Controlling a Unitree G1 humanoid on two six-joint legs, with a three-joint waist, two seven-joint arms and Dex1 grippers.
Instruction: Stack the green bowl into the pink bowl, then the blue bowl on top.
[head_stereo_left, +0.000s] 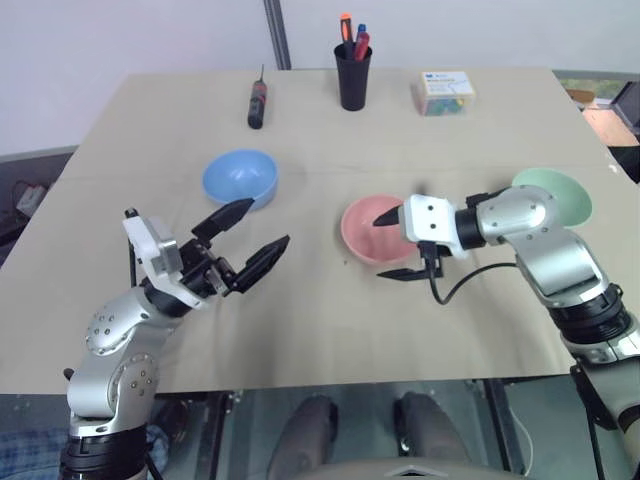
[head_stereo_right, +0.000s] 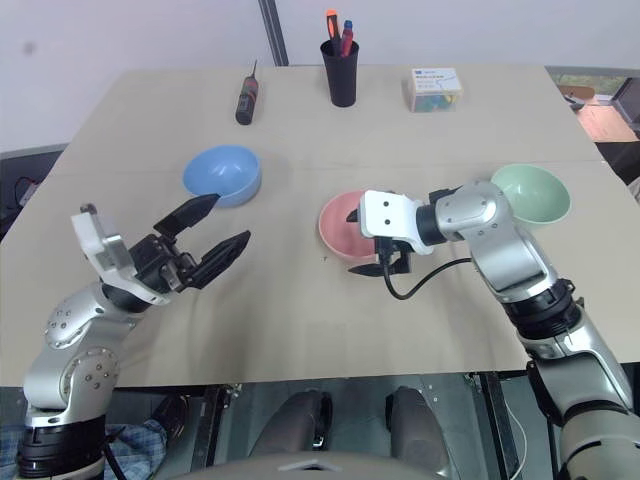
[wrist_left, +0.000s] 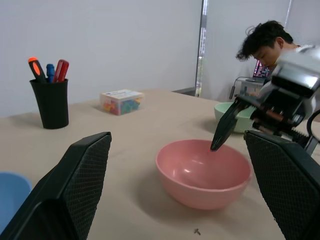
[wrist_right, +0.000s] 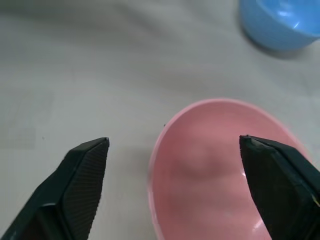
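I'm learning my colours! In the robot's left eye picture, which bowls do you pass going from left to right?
blue bowl → pink bowl → green bowl

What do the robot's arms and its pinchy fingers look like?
Both arms are shiny silver metal with rounded joints and small bolts. The left tool and right tool each have a white boxy wrist block and two pointed black fingers with grid-textured pads. A black cable loops under the right wrist.
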